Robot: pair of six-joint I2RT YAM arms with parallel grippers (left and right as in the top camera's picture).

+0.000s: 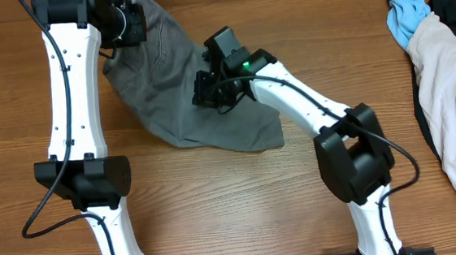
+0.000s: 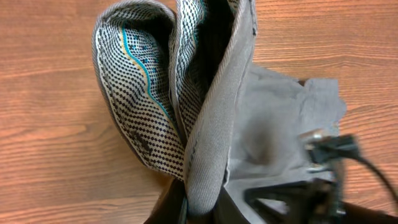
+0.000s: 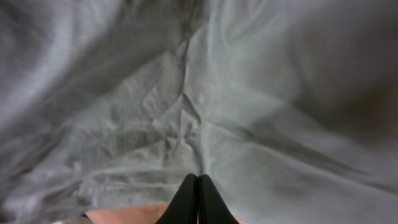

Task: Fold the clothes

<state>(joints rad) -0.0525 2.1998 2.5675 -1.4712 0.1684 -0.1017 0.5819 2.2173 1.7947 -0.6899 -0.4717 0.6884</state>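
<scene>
Shorts are held at eleven o'clock, waistband apparently clamped by the left gripper; the right gripper is seen with tips pressed together.

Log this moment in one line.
left gripper: clamped on shorts at waistband | right gripper: shut, tips above shorts | fold: not done

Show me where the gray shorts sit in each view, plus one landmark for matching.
Overhead: gray shorts upper centre, between both arms.
Left wrist: filling the middle, speckled waistband pinched by the left gripper at bottom.
Right wrist: gray cloth fills nearly the frame.
Landmark: the right gripper, over the shorts overhead, black at lower right in left wrist, closed fingertips bottom centre in its own.
</scene>
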